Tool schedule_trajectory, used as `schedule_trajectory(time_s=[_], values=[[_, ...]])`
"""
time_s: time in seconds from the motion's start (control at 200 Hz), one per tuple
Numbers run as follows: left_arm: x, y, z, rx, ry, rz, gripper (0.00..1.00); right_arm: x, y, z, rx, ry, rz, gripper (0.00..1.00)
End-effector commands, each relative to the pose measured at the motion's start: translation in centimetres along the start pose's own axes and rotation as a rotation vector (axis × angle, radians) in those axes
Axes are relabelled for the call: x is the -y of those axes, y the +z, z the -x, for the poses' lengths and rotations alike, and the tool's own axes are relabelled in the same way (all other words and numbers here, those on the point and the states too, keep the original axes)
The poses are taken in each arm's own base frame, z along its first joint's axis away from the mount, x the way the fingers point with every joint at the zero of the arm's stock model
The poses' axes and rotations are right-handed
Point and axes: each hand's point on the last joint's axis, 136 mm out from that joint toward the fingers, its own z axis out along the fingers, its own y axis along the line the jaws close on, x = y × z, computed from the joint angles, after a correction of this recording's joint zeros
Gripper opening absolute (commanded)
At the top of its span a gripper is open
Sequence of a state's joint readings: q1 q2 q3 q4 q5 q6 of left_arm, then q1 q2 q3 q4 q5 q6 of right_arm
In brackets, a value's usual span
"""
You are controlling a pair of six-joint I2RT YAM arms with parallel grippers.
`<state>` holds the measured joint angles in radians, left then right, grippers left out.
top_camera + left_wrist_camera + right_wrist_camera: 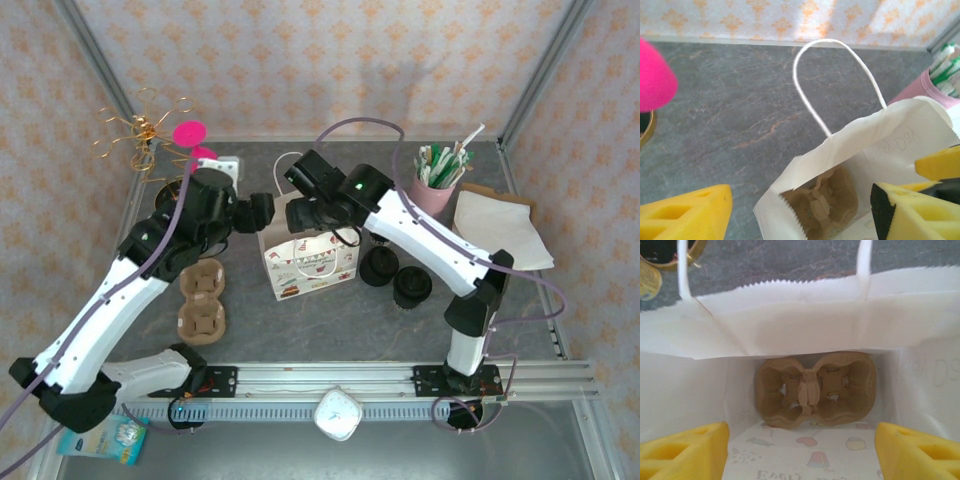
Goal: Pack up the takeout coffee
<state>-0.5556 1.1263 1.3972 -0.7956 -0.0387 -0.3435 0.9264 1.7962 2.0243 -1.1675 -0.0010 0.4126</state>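
My left claw and right claw hang released at the mouth of the bag. Nothing holds the bag, so I reckon it topples if either nudges it.

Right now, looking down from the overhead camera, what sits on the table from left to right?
gold wire stand → brown cup carriers → printed paper bag → black lids → white paper stack

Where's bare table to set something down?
Bare strip between the paper bag and the front rail; more behind the bag, up to the back wall. Crowded: cup carriers left of the bag, black lids right of it, straw cup and napkins far right.
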Motion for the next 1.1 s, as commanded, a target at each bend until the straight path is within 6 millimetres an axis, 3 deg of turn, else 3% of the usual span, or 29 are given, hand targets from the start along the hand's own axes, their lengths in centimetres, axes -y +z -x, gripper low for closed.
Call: schedule_trajectory(time_s=[0.0,0.135,0.315,0.46,0.606,0.756,0.856,1.001,1.096], values=[[1.2,1.4,0.7,-0.03,0.141,-0.031,0.77,1.5,-3.1,1.4,0.078,0.065,-0.025,0.75],[2.8,4.0,0.2,-0.111,0.225,-0.078,0.77,3.2,-3.9,2.2,0.114,0.131,-0.055,0.71],[3.7,6.5,0.1,-0.174,0.296,-0.092,0.78,3.7,-4.6,3.1,0.146,0.18,-0.051,0.59],[4.9,7.6,-0.8,-0.235,0.321,-0.148,0.74,3.6,-5.4,3.3,0.157,0.196,-0.034,0.52],[4.6,8.8,-1.7,-0.282,0.355,-0.131,0.72,4.6,-6.4,3.2,0.182,0.206,-0.052,0.5],[4.5,9.9,-1.7,-0.319,0.37,-0.105,0.61,5.5,-7.4,2.9,0.21,0.224,-0.055,0.51],[4.6,9.8,-1.8,-0.34,0.375,-0.11,0.44,5.7,-7.3,2.4,0.206,0.223,-0.053,0.51],[3.5,9.7,-2.0,-0.35,0.362,-0.047,0.3,6.3,-7.6,2.3,0.216,0.219,-0.066,0.52],[3.3,9.0,-1.4,-0.323,0.319,-0.033,0.13,6.8,-7.6,2.3,0.22,0.213,-0.075,0.52]])
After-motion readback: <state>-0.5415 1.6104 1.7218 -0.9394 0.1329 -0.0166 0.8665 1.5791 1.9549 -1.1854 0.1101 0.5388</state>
